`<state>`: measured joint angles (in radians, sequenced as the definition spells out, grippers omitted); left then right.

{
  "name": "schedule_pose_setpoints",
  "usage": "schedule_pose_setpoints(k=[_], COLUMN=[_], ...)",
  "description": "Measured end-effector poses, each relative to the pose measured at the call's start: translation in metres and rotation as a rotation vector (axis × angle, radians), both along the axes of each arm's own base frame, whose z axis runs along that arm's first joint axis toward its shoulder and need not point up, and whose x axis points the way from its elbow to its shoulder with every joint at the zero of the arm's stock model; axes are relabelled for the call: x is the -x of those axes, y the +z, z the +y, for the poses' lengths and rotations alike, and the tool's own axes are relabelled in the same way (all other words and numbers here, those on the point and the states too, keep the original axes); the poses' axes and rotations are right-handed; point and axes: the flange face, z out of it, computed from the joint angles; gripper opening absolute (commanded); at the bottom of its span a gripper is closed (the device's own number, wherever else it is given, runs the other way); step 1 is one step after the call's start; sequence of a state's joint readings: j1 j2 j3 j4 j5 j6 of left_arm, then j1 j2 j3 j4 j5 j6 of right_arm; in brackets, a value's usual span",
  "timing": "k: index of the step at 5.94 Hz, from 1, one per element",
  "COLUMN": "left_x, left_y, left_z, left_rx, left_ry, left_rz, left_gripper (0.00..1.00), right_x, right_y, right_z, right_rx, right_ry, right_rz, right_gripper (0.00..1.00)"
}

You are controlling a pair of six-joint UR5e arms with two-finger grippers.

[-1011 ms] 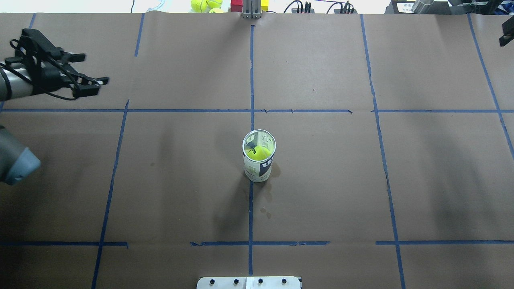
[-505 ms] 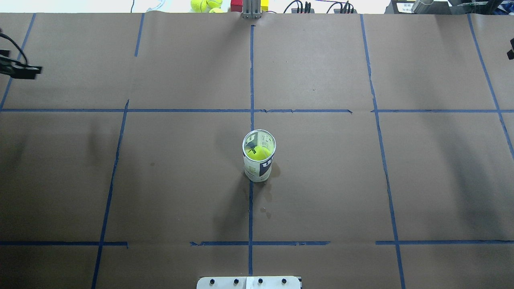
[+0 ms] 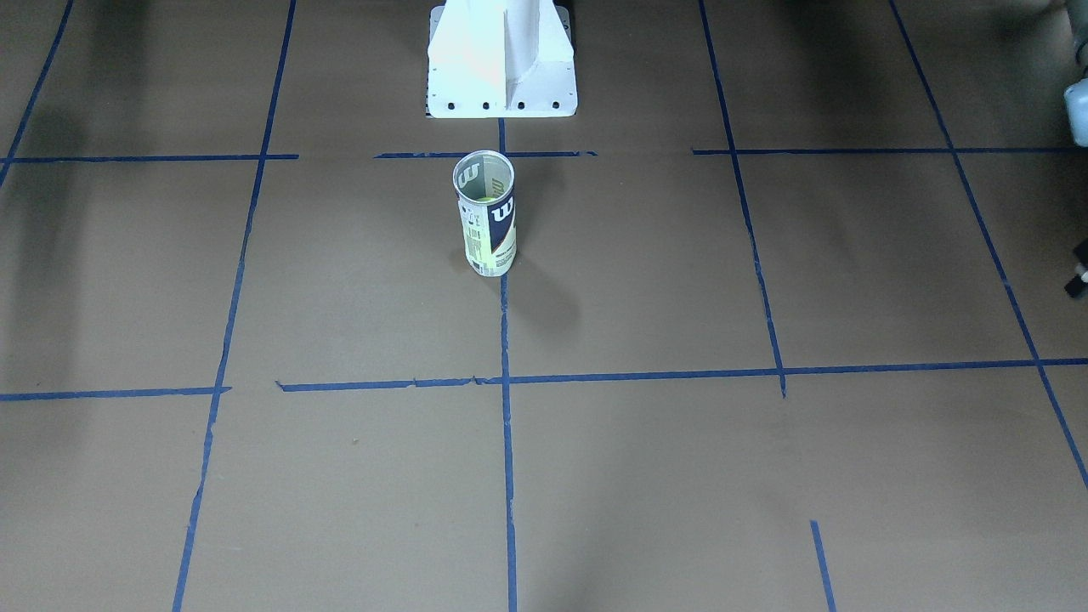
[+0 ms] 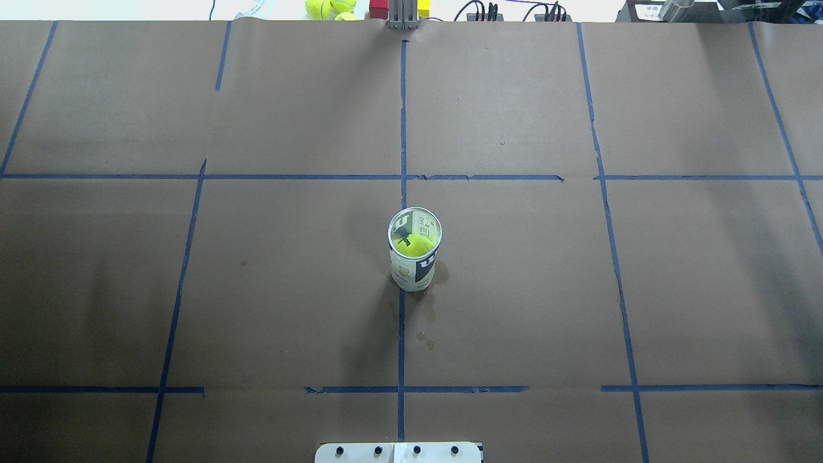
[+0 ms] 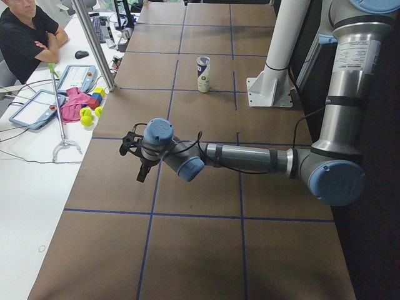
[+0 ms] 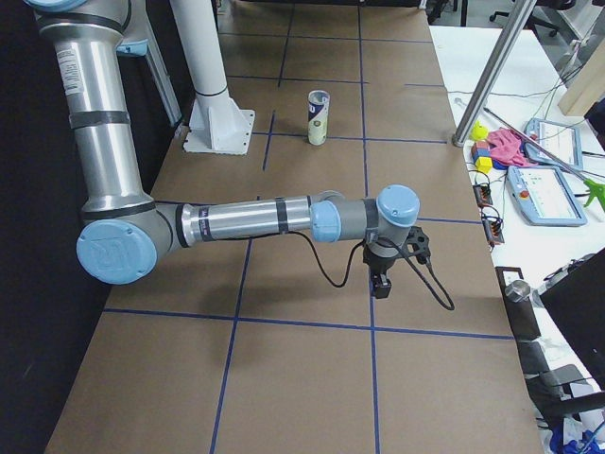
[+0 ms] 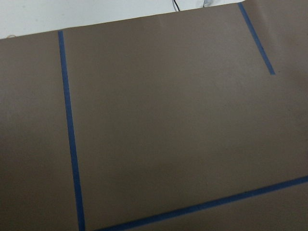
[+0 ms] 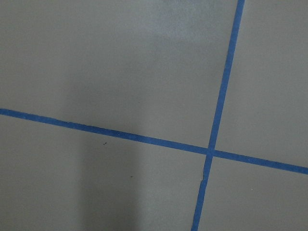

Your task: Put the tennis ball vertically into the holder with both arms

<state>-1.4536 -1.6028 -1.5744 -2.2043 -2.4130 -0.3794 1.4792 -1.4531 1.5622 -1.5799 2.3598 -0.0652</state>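
Note:
The holder (image 4: 415, 265) stands upright at the table's middle, on the centre tape line; it also shows in the front view (image 3: 490, 229) and both side views (image 5: 203, 75) (image 6: 319, 118). The tennis ball (image 4: 415, 245) sits inside it, below the silver rim, and only a sliver of it shows in the front view (image 3: 484, 199). My left gripper (image 5: 139, 161) hangs over the table's left end, far from the can. My right gripper (image 6: 381, 282) hangs over the right end, also far away. Both are open. Both wrist views show brown paper and blue tape, the left one also some white table and a cable.
The white robot base (image 4: 398, 453) is at the near edge. Spare tennis balls (image 4: 328, 8) and coloured blocks lie past the far edge. A metal post (image 5: 94, 44) stands there, with tablets and a seated person (image 5: 25, 37) beyond.
My left gripper has drawn back leftwards out of the overhead view. The sliver of my right gripper at the right edge has also gone. The can and ball have not moved.

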Motion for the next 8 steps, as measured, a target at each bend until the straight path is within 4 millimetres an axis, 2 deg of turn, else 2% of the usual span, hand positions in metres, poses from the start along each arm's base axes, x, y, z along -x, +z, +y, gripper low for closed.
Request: schedule_pose_setpoints(k=[1,2,3,4,5,6,8], left_x=[0.01,0.018,0.038,0.065,0.079,0.079,0.071], left_y=[0.009,0.026,0.044,0.049,0.04,0.029,0.02], left_z=[0.025,0.038,0.044,0.049,0.05,0.045,0.032], left_rx=[0.03,0.05,0.078,0.126,0.179,0.217,0.31], left_ry=[0.006,0.03,0.059,0.07,0.075,0.086,0.097], left_rz=[0.021,0.005,-0.033,-0.058,-0.065,-0.072,-0.115], left_gripper=[1.0,1.0,1.0,1.0,1.0,1.0,1.0], right_x=[-0.006,-0.016,-0.025,-0.029,-0.03,-0.029,-0.028], right_y=[0.016,0.027,0.035,0.036,0.034,0.033,0.033], right_z=[0.015,0.026,0.035,0.038,0.037,0.033,0.029], right_rx=[-0.016,-0.038,-0.069,-0.089,-0.089,-0.063,-0.005], right_ry=[-0.003,0.002,0.006,0.016,0.027,0.025,-0.023], right_rz=[-0.016,-0.021,-0.02,-0.018,-0.018,-0.014,0.015], right_gripper=[1.0,1.0,1.0,1.0,1.0,1.0,1.0])
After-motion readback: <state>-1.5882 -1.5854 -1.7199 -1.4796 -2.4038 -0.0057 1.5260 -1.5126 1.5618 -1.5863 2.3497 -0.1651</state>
